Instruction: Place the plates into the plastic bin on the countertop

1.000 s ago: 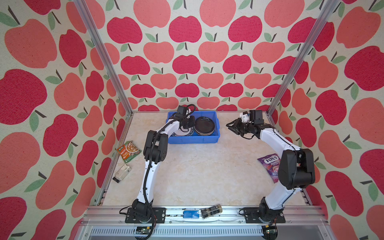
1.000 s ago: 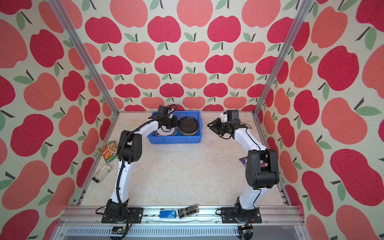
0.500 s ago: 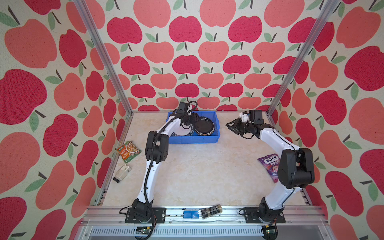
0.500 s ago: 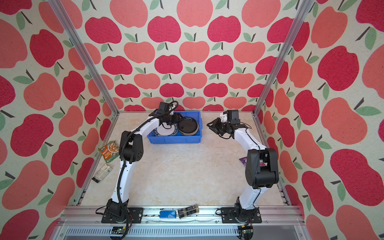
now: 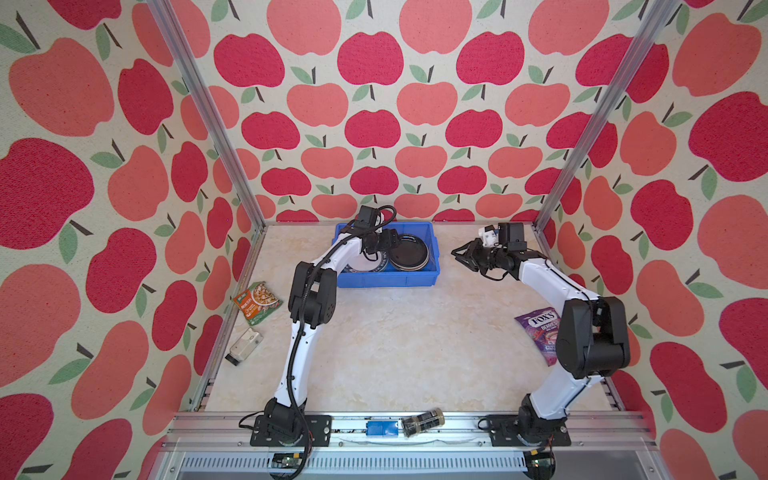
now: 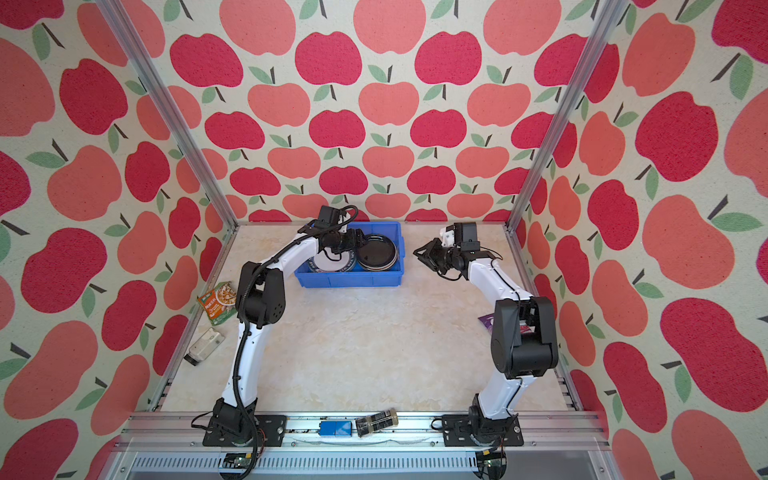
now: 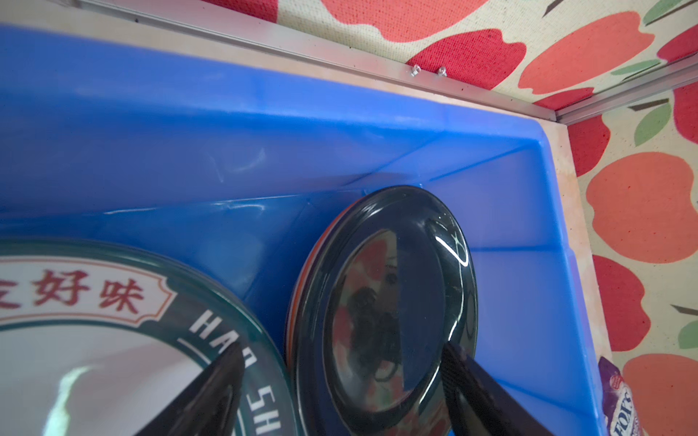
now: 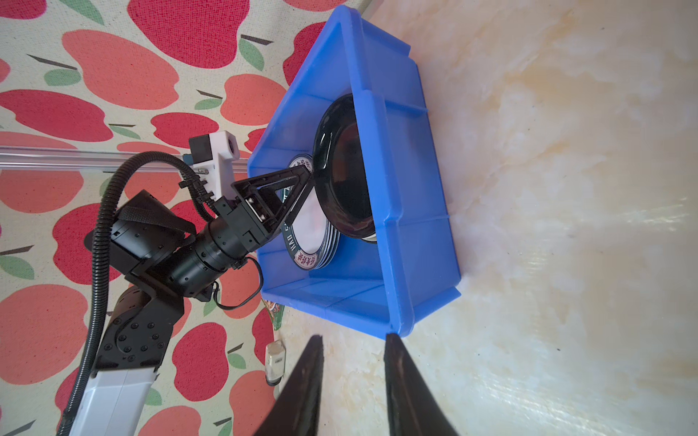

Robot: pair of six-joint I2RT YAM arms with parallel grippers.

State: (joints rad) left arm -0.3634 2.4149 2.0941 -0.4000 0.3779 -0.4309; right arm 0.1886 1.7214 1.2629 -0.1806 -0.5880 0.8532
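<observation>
The blue plastic bin [image 5: 386, 279] [image 6: 349, 279] stands at the back of the countertop [image 5: 395, 340]. Inside it lie two stacks of plates. A white plate with a dark lettered rim [image 5: 368, 266] [image 7: 94, 358] tops one and a black plate [image 5: 409, 252] [image 7: 385, 287] the other, with an orange edge [image 7: 302, 271] under the black one. My left gripper [image 5: 384, 245] [image 7: 342, 351] hangs open just above the plates and holds nothing. Its fingers straddle the gap between the stacks. My right gripper [image 5: 459, 253] [image 8: 354, 338] hovers right of the bin, open and empty.
A green and orange snack packet [image 5: 256, 302] and a small pale box [image 5: 245, 347] lie by the left rail. A purple sweets packet [image 5: 538, 328] lies by the right arm. A small blue box [image 5: 381, 428] and a dark jar [image 5: 422, 423] rest on the front rail.
My left gripper's jaws have gone from shut to wide open inside the bin, and it has moved slightly right, toward the black plate. The right arm has not moved.
</observation>
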